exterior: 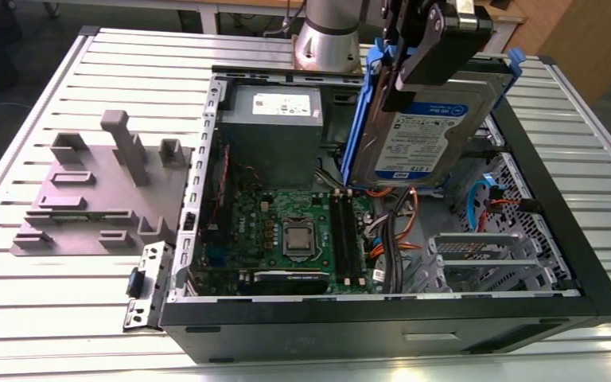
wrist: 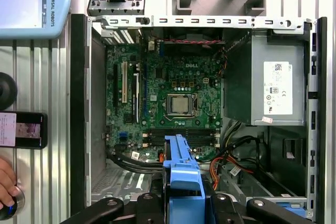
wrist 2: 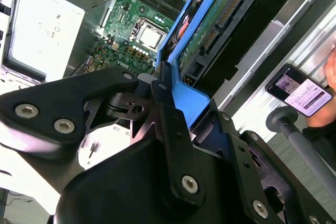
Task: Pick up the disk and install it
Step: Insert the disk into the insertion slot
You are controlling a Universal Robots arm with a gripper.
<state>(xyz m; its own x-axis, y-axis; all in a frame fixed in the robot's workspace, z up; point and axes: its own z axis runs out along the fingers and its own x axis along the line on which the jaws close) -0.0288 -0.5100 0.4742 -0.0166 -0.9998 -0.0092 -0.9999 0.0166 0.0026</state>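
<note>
1. Since the jaws clench the disk across its thickness, the gripper [wrist: 184, 202] carries the disk [exterior: 422, 135].
2. Disk hangs tilted on edge above the open computer case [exterior: 391, 328], beside the motherboard [exterior: 284, 227].
3. Face grip probably keeps the disk's lower edge free.

Your arm [exterior: 327, 36] rises upright at the back of the exterior view, with its wrist reaching toward the exterior view's right. Your end effector [exterior: 433, 60] points down, its black fingers [wrist 2: 167, 124] clamped on the upper edge of the disk [exterior: 422, 135], which hangs tilted.
</note>
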